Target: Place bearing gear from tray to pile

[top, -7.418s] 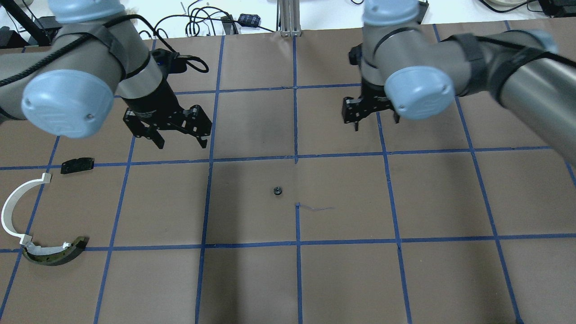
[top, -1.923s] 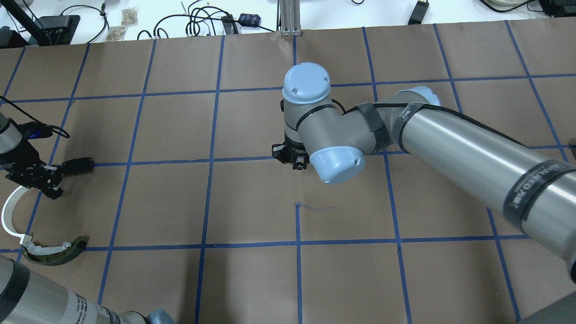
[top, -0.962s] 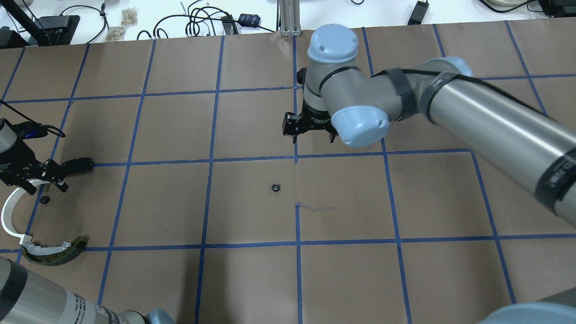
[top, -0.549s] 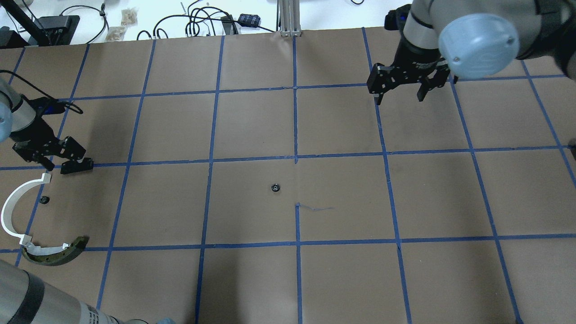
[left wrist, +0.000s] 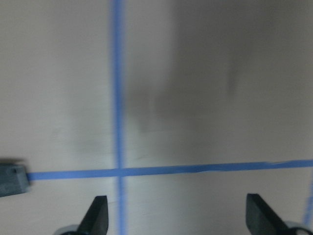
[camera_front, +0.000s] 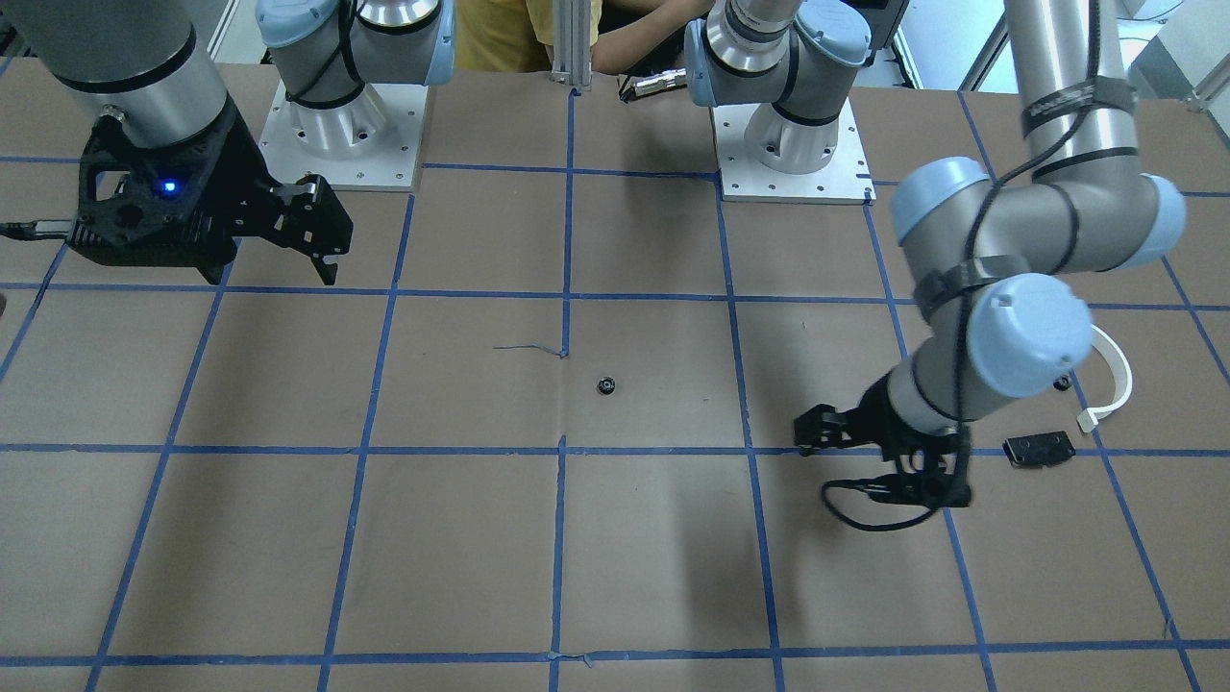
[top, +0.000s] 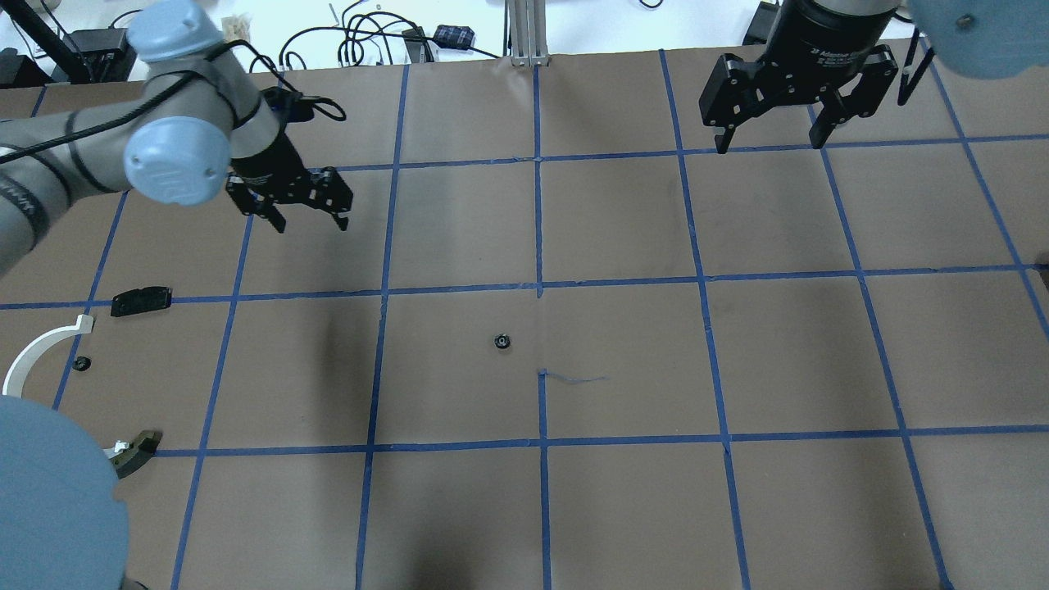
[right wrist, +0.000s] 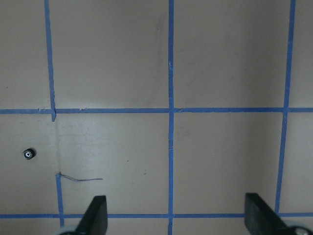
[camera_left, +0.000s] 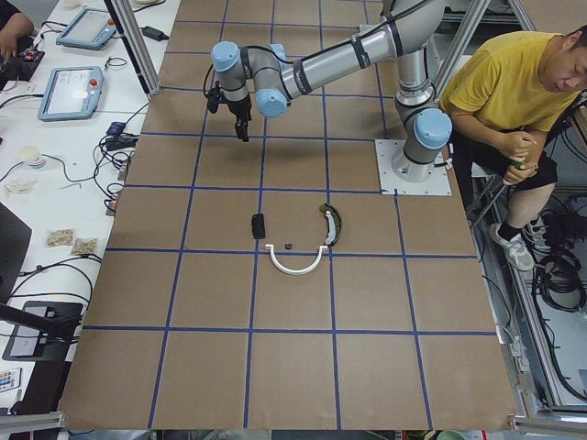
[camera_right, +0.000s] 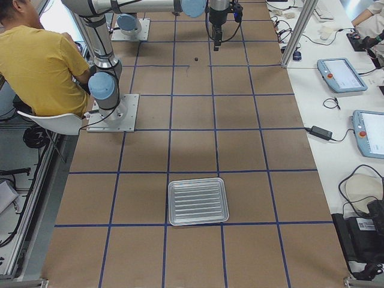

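Observation:
One bearing gear (top: 502, 342) lies alone on the brown paper at the table's middle; it also shows in the front view (camera_front: 605, 385) and the right wrist view (right wrist: 29, 153). A second bearing gear (top: 79, 363) lies in the pile beside the white curved strip (top: 37, 352), near the flat black plate (top: 141, 301). The dark curved piece (top: 135, 449) is partly hidden by my left arm's elbow. My left gripper (top: 311, 224) is open and empty, beyond the pile and to its right. My right gripper (top: 770, 144) is open and empty at the far right.
A silver tray (camera_right: 198, 201) with nothing in it sits at the table's right end, far from both grippers. My left arm's elbow (top: 49, 492) fills the near left corner. A person in yellow (camera_left: 514, 82) sits behind the robot. Cables lie past the far edge.
My left gripper let a gear go beside the white strip, then moved away from the pile, farther and to the right. My right gripper drew back to the far right, leaving the middle gear.

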### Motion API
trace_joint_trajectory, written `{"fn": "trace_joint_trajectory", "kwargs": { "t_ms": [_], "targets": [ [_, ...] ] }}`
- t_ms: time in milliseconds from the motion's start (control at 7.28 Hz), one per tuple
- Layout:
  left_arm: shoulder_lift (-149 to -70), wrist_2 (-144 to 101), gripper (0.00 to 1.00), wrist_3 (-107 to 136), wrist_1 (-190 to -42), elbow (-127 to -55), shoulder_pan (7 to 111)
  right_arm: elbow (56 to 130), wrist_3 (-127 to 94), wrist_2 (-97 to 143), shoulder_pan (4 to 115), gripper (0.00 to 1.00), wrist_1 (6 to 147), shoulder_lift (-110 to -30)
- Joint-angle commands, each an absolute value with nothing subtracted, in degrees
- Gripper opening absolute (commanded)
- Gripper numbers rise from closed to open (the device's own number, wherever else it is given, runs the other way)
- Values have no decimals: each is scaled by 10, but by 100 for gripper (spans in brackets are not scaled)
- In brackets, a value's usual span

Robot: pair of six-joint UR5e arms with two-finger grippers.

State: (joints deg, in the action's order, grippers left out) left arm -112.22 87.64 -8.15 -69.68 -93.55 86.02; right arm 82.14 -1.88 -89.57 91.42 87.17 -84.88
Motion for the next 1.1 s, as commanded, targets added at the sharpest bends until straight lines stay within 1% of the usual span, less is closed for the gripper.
{"fn": "trace_joint_trajectory", "kwargs": {
  "t_ms": [0, 137, 275, 549, 824, 962],
  "targets": [
    [-1142, 864, 100, -13, -662, -940, 976, 836, -34, -888, 932, 100, 806, -867],
    [-1143, 861, 100, 29, -665, -941, 1011, 861, -33, -888, 931, 100, 847, -873],
    [-1154, 862, 100, 47, -659, -961, 1029, 868, -32, -898, 931, 100, 923, -885],
    [-1169, 821, 100, 52, -601, -1007, 1034, 871, -28, -898, 930, 100, 925, -896],
    [-1179, 820, 100, 54, -601, -1017, 1052, 870, 11, -892, 925, 100, 917, -891],
    [-1184, 824, 98, 62, -602, -1018, 1060, 871, 11, -889, 925, 100, 922, -883]
  ]
}}
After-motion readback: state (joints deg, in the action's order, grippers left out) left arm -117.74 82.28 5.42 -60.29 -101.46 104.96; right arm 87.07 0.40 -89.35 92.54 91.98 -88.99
